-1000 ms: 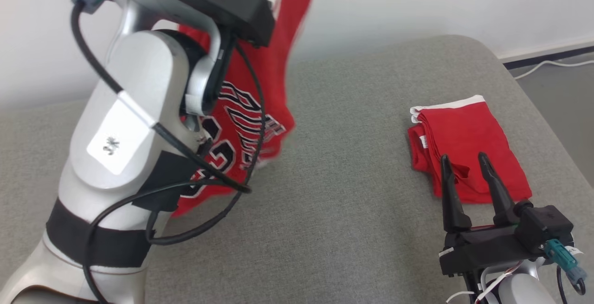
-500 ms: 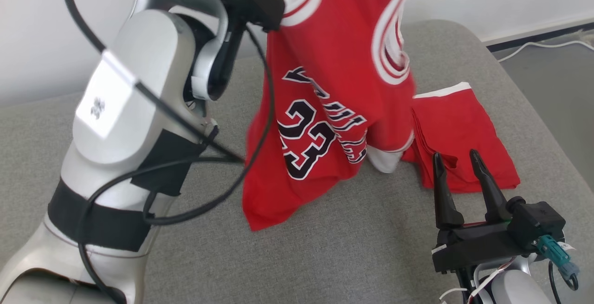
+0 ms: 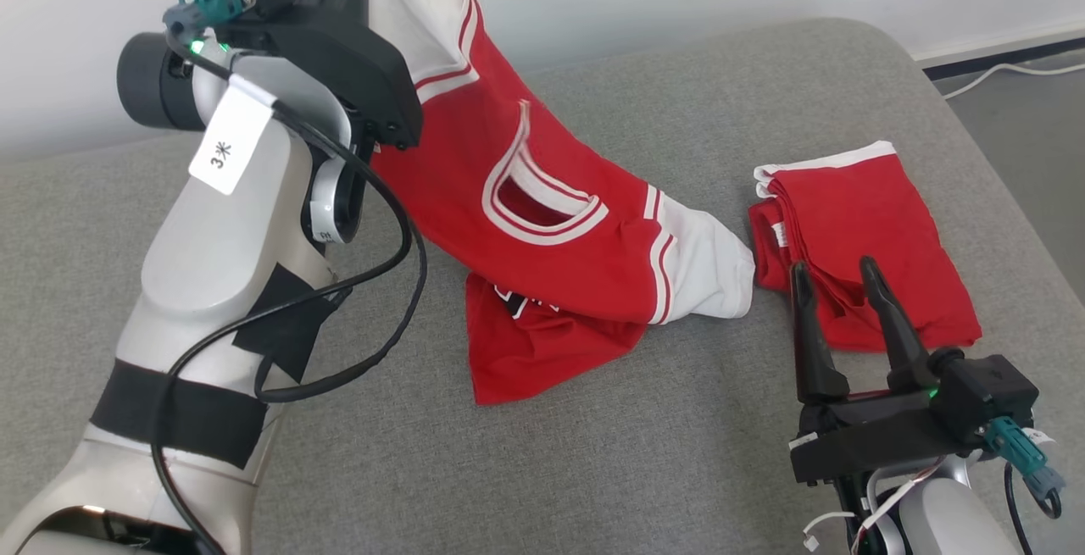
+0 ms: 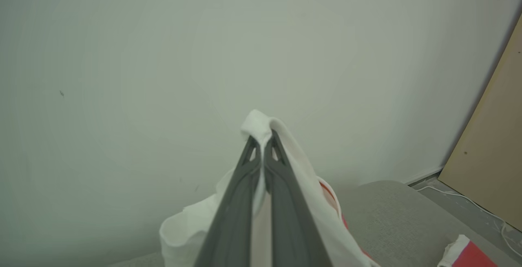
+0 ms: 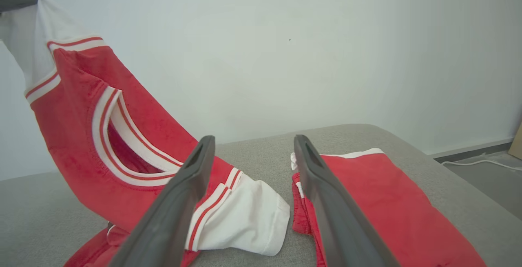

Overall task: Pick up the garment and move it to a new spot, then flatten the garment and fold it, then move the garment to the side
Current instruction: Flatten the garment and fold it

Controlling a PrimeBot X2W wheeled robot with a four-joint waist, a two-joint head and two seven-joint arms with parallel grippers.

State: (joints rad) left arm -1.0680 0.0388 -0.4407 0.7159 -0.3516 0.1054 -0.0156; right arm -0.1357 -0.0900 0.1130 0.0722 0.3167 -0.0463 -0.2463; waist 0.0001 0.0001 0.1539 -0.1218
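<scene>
The garment (image 3: 551,258) is a red jersey with white sleeves and white-striped trim. It slopes down from my raised left arm to the grey cushion (image 3: 636,453). Its lower part lies crumpled there, one white sleeve close beside a folded red cloth. In the left wrist view my left gripper (image 4: 261,140) is shut on a white fold of the garment (image 4: 293,165). My right gripper (image 3: 833,271) stands open at the lower right, its fingertips over the near edge of the folded cloth, holding nothing. In the right wrist view the right gripper (image 5: 253,140) frames the garment's (image 5: 73,136) white sleeve.
A folded red cloth with a white band (image 3: 865,241) lies on the cushion's right side; the right wrist view has this folded cloth (image 5: 387,201) too. A pale wall stands behind. A white cable (image 3: 1000,76) runs on the floor at the right. A brown board (image 4: 489,136) leans there.
The left arm lowered the hanging garment. The garment's lower part now rests on the cushion beside the folded cloth. The right gripper stayed put.
</scene>
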